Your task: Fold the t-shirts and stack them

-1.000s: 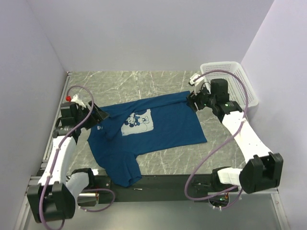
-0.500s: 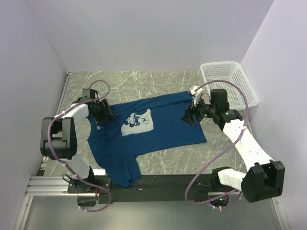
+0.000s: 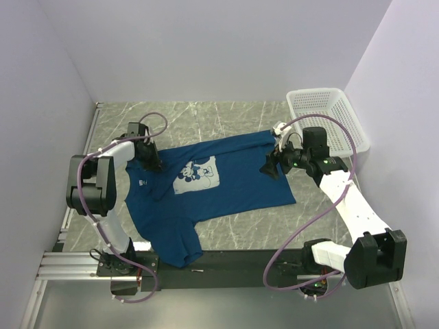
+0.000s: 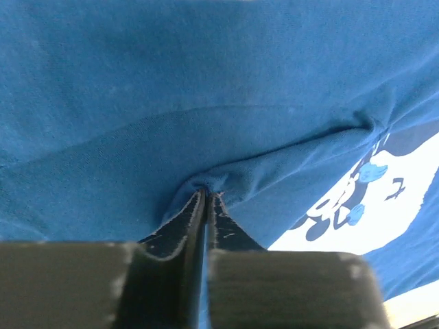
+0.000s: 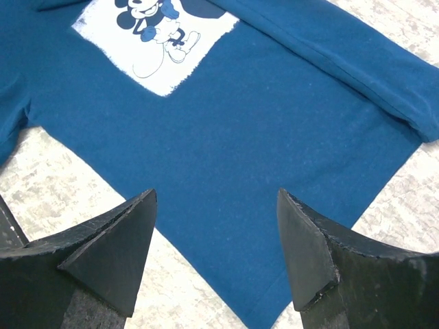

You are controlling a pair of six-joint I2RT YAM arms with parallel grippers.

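The dark blue t-shirt lies partly folded on the table, its white cartoon print facing up. My left gripper is down on the shirt's left side, beside the print. In the left wrist view the left gripper is shut, pinching a small ridge of the blue t-shirt. My right gripper hovers over the shirt's right side. In the right wrist view the right gripper stands open above the t-shirt near its edge, holding nothing.
A white mesh basket stands at the back right corner. The marble table is walled in on the left, back and right. A black strip runs along the near edge, under the shirt's lower corner.
My left arm has swung in from the table's left edge onto the shirt, and its jaws have closed on a fold of cloth. The right gripper shifted slightly left and nearer.
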